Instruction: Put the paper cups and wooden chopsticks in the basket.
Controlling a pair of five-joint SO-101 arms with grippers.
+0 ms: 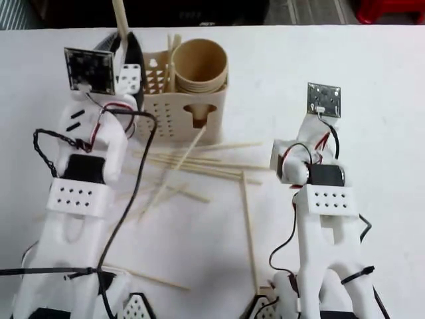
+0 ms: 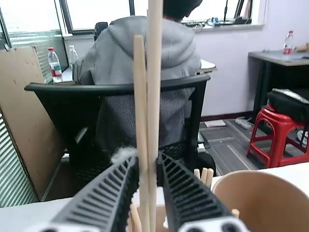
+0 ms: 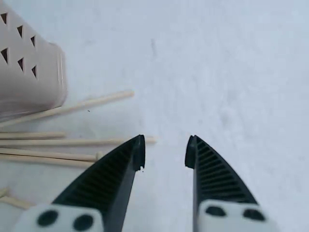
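Left gripper [image 2: 147, 162]: fingers pinched tight on two held chopsticks [image 2: 153, 72], which stand upright. The taller one's top is cut off by the frame edge and their lower ends are hidden between the fingers. In the high view the wrist camera board covers most of this gripper. It sits just beside the basket [image 1: 174, 116], on the left arm's side.

Right gripper [image 3: 164, 152]: jaws wide apart, nothing in them, hanging over bare bench [image 1: 372, 60] just beside the loose chopsticks [image 1: 199, 165].

Paper cups [image 1: 200, 66] are stacked inside the basket; can't count them from the rims. A few chopsticks stand in the basket next to the cups. One loose stick leans against the basket front. The rest are scattered across the bench between the arms, overlapping, and some run under the left arm. In the right wrist view just a corner of the basket is in frame.

Bench is plain white.

Room behind it: black mesh chair [image 2: 72, 111], red stool [image 2: 277, 135], water bottles [image 2: 54, 63] on a desk, and windows.

Bottle labels are too small to read.
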